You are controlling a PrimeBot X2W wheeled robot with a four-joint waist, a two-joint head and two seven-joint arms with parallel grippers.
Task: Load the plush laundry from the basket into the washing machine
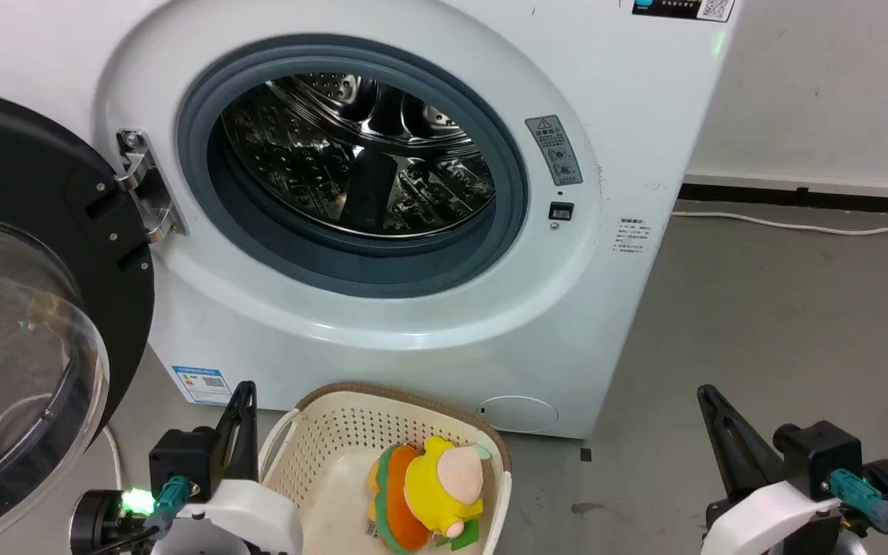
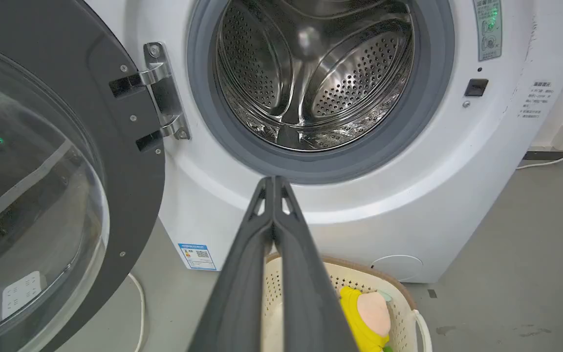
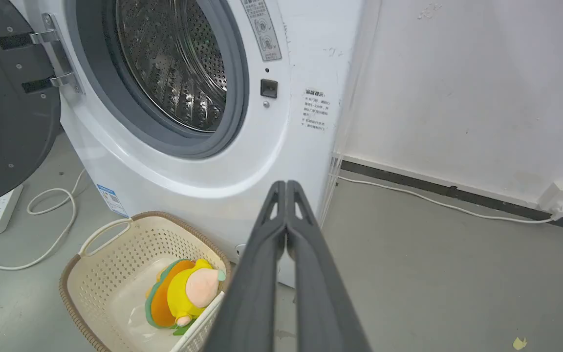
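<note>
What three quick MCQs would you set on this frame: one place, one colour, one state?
1. Where does the plush laundry lie?
A in the drum
B in the basket
C on the floor

2. What colour is the basket's rim?
A blue
B black
C brown

3. How does the door of the washing machine stand?
A open
B shut
C half shut on a sleeve

Key:
1 B: the plush laundry rests on the basket's bottom in the head view.
2 C: a brown band runs round the top of the cream wall.
3 A: the door stands swung wide at the left, clear of the round opening.
</note>
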